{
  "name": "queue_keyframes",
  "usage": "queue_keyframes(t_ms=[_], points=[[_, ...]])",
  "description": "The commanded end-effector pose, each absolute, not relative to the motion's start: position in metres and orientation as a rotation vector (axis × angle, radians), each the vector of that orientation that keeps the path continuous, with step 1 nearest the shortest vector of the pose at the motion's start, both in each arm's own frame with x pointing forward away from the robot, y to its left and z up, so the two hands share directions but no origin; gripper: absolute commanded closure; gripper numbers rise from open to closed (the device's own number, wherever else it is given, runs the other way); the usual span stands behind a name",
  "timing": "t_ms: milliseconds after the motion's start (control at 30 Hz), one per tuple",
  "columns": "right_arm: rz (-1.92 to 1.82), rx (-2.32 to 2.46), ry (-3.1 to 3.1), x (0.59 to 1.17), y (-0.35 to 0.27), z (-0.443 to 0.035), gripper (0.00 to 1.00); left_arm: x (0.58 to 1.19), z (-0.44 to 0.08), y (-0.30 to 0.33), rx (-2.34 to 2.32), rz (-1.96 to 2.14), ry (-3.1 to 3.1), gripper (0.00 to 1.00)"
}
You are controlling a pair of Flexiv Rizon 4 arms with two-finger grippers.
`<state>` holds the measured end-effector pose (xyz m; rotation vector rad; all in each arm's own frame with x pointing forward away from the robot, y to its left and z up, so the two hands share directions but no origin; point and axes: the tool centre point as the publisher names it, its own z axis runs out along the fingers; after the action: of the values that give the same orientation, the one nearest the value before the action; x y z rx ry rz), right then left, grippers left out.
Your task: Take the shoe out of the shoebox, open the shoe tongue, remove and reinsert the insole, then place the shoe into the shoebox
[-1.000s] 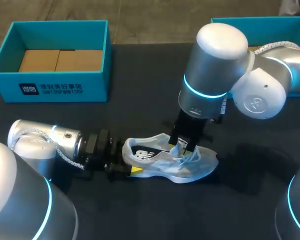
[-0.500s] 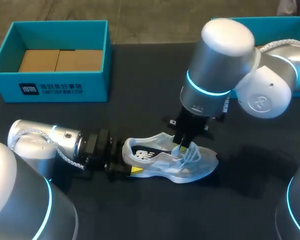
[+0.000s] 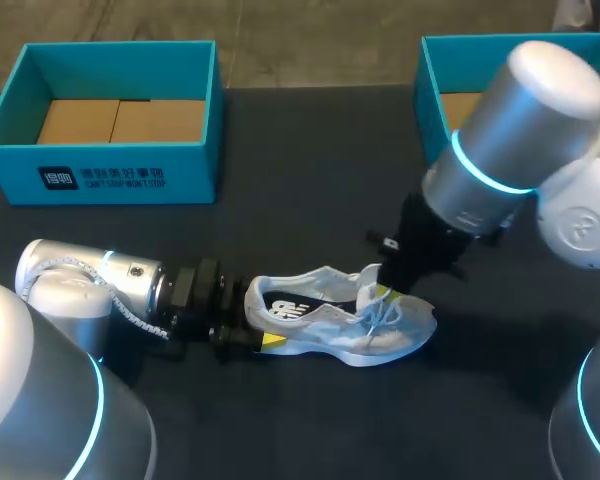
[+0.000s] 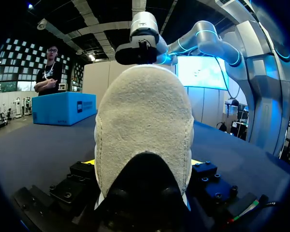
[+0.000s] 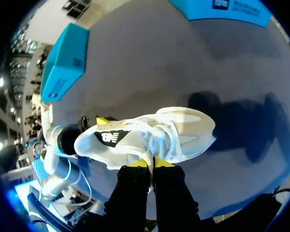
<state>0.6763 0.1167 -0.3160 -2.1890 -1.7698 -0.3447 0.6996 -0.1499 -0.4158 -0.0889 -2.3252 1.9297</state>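
Wrist swing on right arm: a second ago it stood nearly plumb over the laces, now it leans in from the right of the frame, with its big link across the upper-right shoebox [image 3: 432,70]. Right gripper [image 3: 383,292] has shifted slightly toward the toe end, fingers pinched narrow. In the right wrist view they close on a thin bit of white at the lace area, which I read as the tongue [image 3: 366,282], now lifted a bit off the throat.

Shoe [image 3: 330,325] hasn't moved. It lies lower centre on the table [image 3: 310,180], out of both boxes, toe pointing right. Left gripper [image 3: 265,338] is unchanged, clamped on the heel from the left; in the left wrist view a yellow tip shows either side of the heel.

Read: tongue-opening step is underway, with the heel anchored so the pull doesn't drag the shoe. Insole removal not started. Risk is the pinch slipping off, or having lace instead of tongue; can't confirm which.
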Motion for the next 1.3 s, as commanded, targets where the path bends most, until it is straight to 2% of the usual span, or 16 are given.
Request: queue_keyframes(t_ms=[33, 1067, 1200, 1233, 1267, 1300], points=[[-0.491, -2.057, -1.725, 0.676, 0.094, -0.320, 1.00, 0.698, -0.419, -0.152, -0.088, 1.926, -2.327, 1.00], [-0.785, -1.786, -1.778, 0.667, 0.052, -0.358, 1.00, 0.698, -0.419, -0.152, -0.088, 1.926, -2.327, 1.00], [-0.807, -1.774, -1.781, 0.666, 0.051, -0.355, 0.55, 0.698, -0.419, -0.152, -0.088, 1.926, -2.327, 1.00], [-0.808, -1.774, -1.780, 0.666, 0.051, -0.355, 0.51, 0.698, -0.419, -0.152, -0.088, 1.926, -2.327, 1.00], [-0.811, -1.772, -1.781, 0.666, 0.051, -0.353, 0.38, 0.698, -0.419, -0.152, -0.088, 1.926, -2.327, 1.00], [-0.812, -1.775, -1.783, 0.666, 0.051, -0.351, 0.31, 0.698, -0.419, -0.152, -0.088, 1.926, -2.327, 1.00]])
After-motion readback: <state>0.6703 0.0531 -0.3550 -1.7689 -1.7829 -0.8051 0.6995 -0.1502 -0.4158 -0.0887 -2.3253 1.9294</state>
